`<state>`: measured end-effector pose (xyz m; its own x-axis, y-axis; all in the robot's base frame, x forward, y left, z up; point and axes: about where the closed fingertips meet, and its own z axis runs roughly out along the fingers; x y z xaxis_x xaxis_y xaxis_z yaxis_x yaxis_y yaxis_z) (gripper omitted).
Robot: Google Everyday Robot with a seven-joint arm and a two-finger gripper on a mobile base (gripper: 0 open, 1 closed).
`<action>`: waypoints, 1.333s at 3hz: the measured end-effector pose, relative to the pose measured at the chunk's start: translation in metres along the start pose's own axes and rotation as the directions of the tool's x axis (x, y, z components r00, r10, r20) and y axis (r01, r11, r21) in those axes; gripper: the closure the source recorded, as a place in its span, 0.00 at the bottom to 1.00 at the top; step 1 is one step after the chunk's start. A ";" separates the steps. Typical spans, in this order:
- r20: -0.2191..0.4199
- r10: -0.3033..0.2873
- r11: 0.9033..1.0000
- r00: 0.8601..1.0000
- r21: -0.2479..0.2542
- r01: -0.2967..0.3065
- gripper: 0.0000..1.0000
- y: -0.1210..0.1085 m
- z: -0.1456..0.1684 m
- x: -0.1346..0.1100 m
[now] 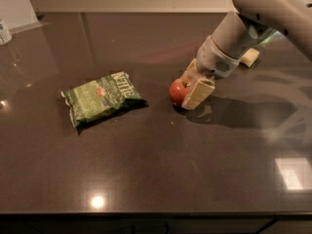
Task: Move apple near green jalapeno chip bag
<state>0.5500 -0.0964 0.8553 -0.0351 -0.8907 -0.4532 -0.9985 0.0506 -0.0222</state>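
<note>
Glossy countertop [146, 169]; crinkled foil bag [101, 100]; matt hand [189, 88] gripping apple [176, 91].

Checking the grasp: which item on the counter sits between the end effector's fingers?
The red apple, right of the green chip bag; the end effector is clamped on it alone.
</note>
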 end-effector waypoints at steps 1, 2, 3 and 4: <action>-0.001 -0.039 0.999 0.999 -0.006 0.039 1.00 -0.002 0.011 -0.015; 0.001 -0.069 0.998 0.998 -0.008 0.069 1.00 -0.004 0.018 -0.030; -0.006 -0.090 0.996 0.996 -0.004 0.090 0.83 -0.005 0.023 -0.042; -0.015 -0.109 0.994 0.994 -0.012 0.109 0.59 -0.003 0.030 -0.050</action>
<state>0.5562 -0.0387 0.8515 0.0731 -0.8976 -0.4347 -0.9968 -0.0518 -0.0607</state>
